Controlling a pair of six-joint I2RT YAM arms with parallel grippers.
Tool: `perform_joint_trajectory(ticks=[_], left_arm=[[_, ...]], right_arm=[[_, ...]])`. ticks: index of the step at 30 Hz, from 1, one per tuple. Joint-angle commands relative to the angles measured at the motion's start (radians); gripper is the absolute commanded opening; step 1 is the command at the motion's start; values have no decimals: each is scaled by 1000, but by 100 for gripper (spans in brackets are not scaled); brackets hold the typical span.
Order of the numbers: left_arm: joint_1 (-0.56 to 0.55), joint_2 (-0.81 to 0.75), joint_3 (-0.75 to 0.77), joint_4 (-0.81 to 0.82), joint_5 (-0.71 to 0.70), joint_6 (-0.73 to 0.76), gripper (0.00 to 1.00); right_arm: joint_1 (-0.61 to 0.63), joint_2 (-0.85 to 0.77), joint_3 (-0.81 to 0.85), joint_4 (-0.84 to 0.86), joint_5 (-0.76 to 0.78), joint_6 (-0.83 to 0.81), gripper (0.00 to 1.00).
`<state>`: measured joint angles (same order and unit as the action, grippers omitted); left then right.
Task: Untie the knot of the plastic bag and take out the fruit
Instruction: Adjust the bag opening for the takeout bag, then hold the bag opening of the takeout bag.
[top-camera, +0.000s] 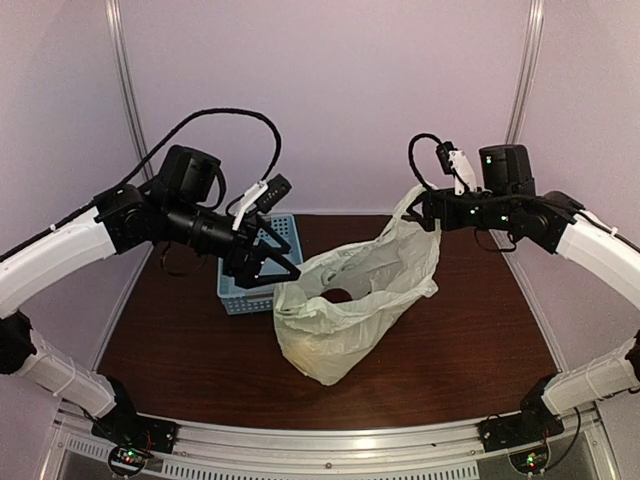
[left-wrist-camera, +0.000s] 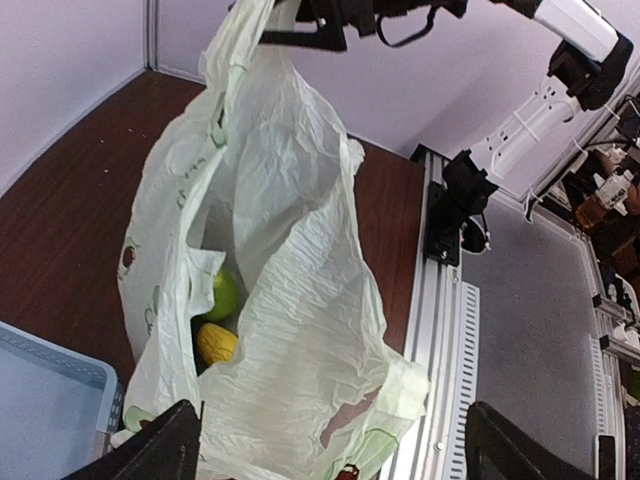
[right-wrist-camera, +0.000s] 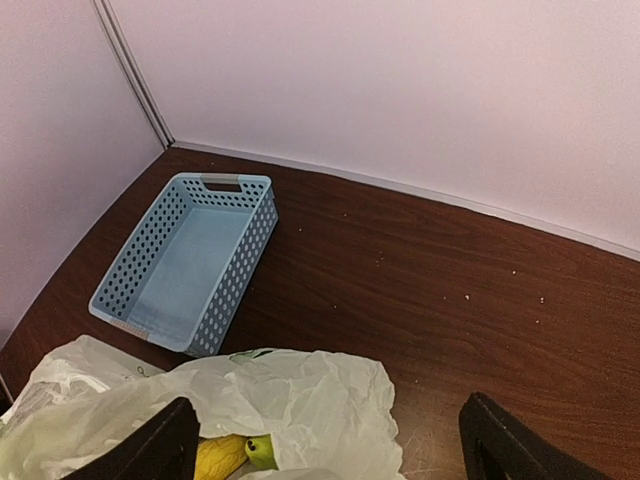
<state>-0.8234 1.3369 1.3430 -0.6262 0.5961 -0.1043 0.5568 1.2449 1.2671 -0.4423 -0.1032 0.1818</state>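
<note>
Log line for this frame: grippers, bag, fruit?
left gripper open | right gripper open | plastic bag mouth open | fruit inside

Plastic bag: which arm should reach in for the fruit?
Probably left. The open left gripper sits beside the mouth of the thin pale yellow-green plastic bag, its camera looking in at a green fruit and a yellow fruit. The open right gripper is by the raised handle.

The plastic bag (top-camera: 350, 310) is pale yellow-green with small dark red marks (left-wrist-camera: 127, 257). The fruit (left-wrist-camera: 225, 295) is green and yellow. The basket (right-wrist-camera: 250, 250) is light blue with holes. The table (right-wrist-camera: 450, 290) is brown.
</note>
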Motion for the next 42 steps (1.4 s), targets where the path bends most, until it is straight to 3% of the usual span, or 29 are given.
perform_joint_trajectory(ticks=[1, 8, 33, 36, 42], left_arm=[[7, 57, 79, 51, -142, -25, 95], [4, 157, 120, 81, -279, -24, 97], [-8, 306, 94, 99, -391, -5, 97], [-8, 305, 85, 110, -362, -5, 88], [-10, 307, 76, 123, -320, -15, 46]], right_arm=[[17, -12, -83, 31, -38, 19, 92], [43, 2, -158, 92, 13, 42, 99], [152, -225, -246, -50, 120, 103, 99], [153, -268, -255, -61, 119, 106, 99], [215, -334, -272, -8, 26, 110, 89]])
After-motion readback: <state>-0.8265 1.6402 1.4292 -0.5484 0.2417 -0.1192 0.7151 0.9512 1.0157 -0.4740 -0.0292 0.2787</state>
